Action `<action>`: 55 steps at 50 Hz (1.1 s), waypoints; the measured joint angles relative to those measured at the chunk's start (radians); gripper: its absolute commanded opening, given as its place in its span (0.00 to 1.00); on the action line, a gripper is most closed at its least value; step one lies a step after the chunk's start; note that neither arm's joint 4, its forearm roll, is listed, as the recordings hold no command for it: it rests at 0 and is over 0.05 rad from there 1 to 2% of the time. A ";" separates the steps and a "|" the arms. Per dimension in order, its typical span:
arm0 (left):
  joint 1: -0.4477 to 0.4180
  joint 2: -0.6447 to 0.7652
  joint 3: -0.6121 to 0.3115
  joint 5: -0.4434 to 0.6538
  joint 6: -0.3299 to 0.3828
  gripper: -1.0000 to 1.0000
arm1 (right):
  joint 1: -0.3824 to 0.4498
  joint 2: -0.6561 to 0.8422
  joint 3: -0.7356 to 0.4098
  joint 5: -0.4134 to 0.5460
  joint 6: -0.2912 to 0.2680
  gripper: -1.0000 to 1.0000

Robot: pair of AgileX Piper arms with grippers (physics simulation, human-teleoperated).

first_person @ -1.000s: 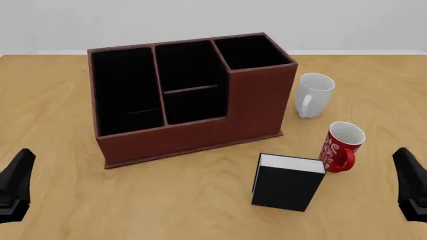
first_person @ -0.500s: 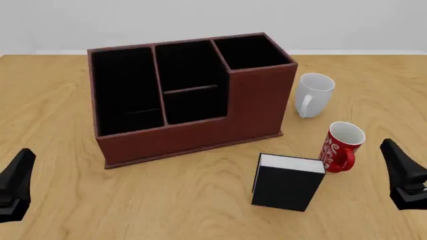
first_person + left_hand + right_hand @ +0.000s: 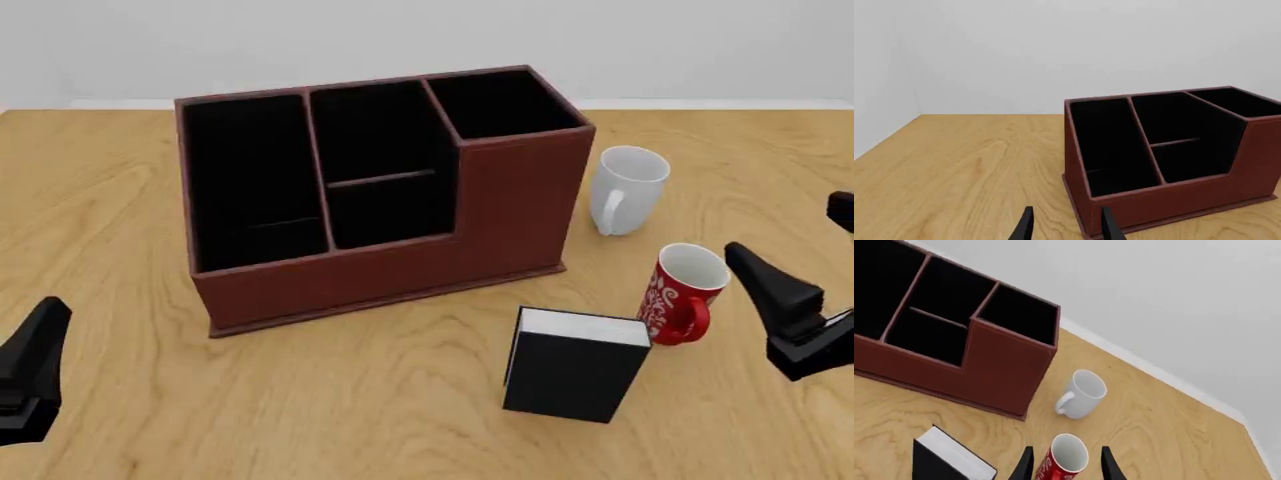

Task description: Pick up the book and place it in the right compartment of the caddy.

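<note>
The black book point(image 3: 574, 368) with white page edges stands upright on the table in front of the caddy point(image 3: 387, 270), beside a red mug. It also shows in the right wrist view point(image 3: 947, 462). The caddy's right compartment point(image 3: 501, 103) is its tall, deep, black-lined slot, also seen in the right wrist view point(image 3: 1019, 314) and the left wrist view point(image 3: 1241, 102). My right gripper point(image 3: 781, 300) is open and empty, to the right of the red mug and book. My left gripper point(image 3: 34, 365) is open and empty, low at the front left, well clear of the caddy.
A red mug point(image 3: 686, 292) stands just right of the book, between it and my right gripper. A white mug point(image 3: 626, 189) stands right of the caddy. The right wrist view shows the red mug point(image 3: 1062, 460) between the fingertips and the white mug point(image 3: 1082, 394) beyond.
My right gripper has risen and moved inward to the left, toward the red mug. The left gripper, book, mugs and caddy have not moved.
</note>
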 measured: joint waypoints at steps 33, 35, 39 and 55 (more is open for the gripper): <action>0.000 0.000 0.000 0.000 0.000 1.00 | 0.336 0.380 -0.413 0.383 -0.261 1.00; 0.000 0.000 0.000 0.000 0.000 1.00 | 0.351 0.402 -0.433 0.408 -0.266 1.00; 0.000 0.000 0.000 0.000 0.000 1.00 | 0.373 0.442 -0.468 0.450 -0.275 1.00; 0.000 0.000 0.000 0.000 0.000 1.00 | 0.423 0.558 -0.503 0.531 -0.265 1.00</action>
